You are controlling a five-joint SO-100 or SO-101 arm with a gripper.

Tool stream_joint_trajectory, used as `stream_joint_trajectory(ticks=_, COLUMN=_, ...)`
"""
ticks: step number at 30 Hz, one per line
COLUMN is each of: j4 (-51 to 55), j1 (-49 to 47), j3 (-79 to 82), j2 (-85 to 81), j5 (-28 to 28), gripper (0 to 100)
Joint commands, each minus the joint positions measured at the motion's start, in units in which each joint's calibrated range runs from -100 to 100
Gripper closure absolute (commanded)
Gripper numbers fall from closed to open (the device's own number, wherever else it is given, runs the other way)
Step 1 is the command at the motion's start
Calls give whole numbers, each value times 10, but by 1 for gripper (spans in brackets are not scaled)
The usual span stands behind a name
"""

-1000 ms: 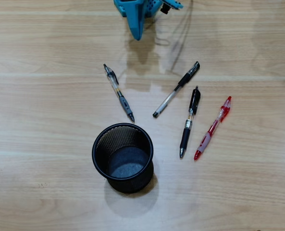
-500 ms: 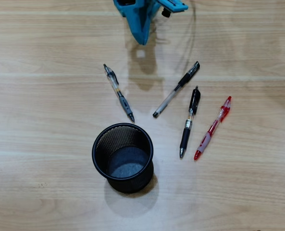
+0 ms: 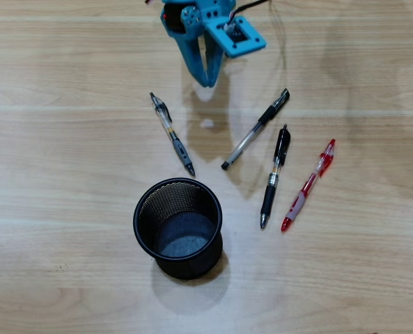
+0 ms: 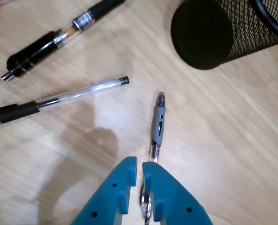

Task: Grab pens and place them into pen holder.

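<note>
From above, four pens lay fanned on the wooden table (image 3: 67, 209) around the black mesh pen holder (image 3: 178, 228), which stood upright near the middle, nothing visible inside it. The grey-grip pen (image 3: 172, 133) lay up and left of the holder, its tip just beside the rim. To the right lay the clear-barrel pen (image 3: 255, 129), then the black pen (image 3: 274, 176), then the red pen (image 3: 308, 185), each apart from its neighbour.

The blue gripper (image 3: 207, 78) hung at the top edge of the overhead view, pointing down the picture between the grey-grip pen and the clear-barrel pen, touching neither as far as I could see. From up there I could see that its jaws were shut.

The wrist view showed the same: the gripper (image 4: 139, 168) had its two blue fingers closed together, only a thin slit showing between them, holding nothing. The grey-grip pen (image 4: 157, 126) ran out from behind the right finger toward the holder (image 4: 223, 28) in the top right corner. That view also showed the clear-barrel pen (image 4: 59, 99) and the black pen (image 4: 59, 37) to the left, with only a sliver of red in the top left corner.

Bare table lay open left of the holder and along the bottom of the overhead view.
</note>
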Motion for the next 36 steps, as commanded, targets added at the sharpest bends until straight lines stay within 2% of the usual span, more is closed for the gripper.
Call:
stream_joint_trajectory(ticks=1, j4=-3, j1=20, j3=-102, j2=82, j5=-3, gripper=98)
stream_joint_trajectory(ticks=6, j4=61, j1=63, j3=-177, j2=141, j5=-38, gripper=98)
stream_joint_trajectory(ticks=13, j4=197, j1=149, j3=-292, j2=185, j5=-45, gripper=98)
stream_joint_trajectory(ticks=16, j4=200, j1=157, j3=-301, j2=190, j5=-46, gripper=98)
stream_joint_trajectory(ticks=20, j4=201, j1=147, j3=-299, j2=202, j5=-81, gripper=98)
stream_joint_trajectory(ticks=27, j4=193, j1=80, j3=-302, j2=260, j5=-124, gripper=98)
stream_joint_trajectory(ticks=33, j4=198, j1=69, j3=-302, j2=274, j5=-130, gripper=98)
stream_joint_trajectory(ticks=36, j4=202, j1=69, j3=-299, j2=275, j5=-149, gripper=91)
